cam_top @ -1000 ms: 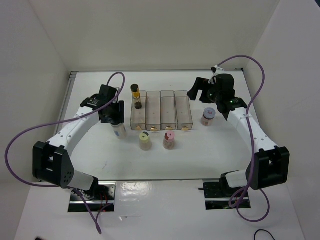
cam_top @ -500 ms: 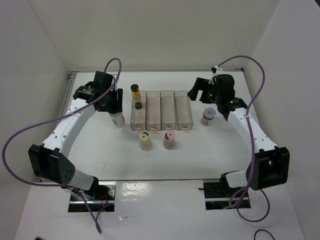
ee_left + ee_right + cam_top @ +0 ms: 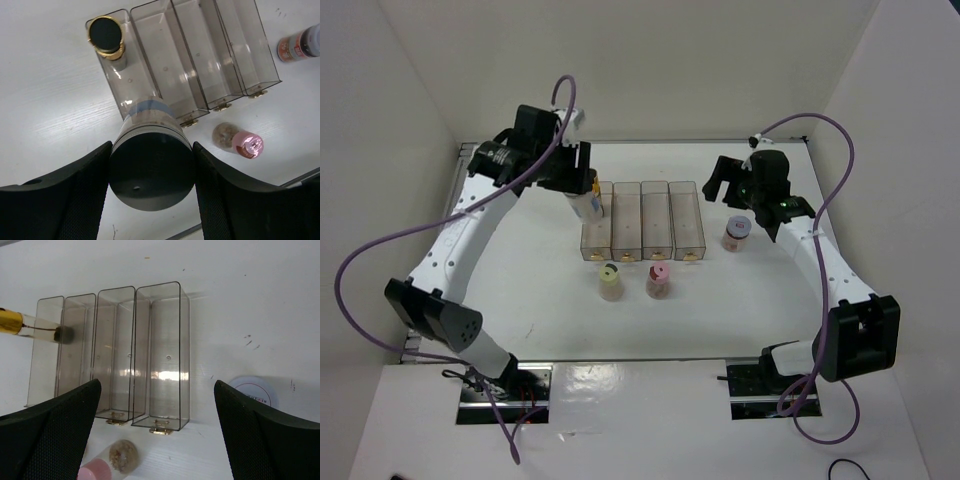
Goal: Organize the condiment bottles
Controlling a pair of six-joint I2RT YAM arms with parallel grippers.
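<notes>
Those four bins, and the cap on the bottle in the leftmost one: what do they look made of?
Bins: clear, faintly smoky hard plastic, probably; the table shows through the walls, with glossy glare spots. Cap: black top with a shiny gold band, metal or metallised plastic; cannot tell which.

Robot lab cell: white enclosure walls (image 3: 640, 70), white table (image 3: 545, 300), bolted left arm (image 3: 455, 235), right arm (image 3: 825, 265), purple cables (image 3: 808, 116).

The left claw (image 3: 582, 197) is holding the white bottle (image 3: 150, 152) high above the tabletop (image 3: 520, 290). It is swinging right, over the leftmost bin (image 3: 125, 75).
</notes>
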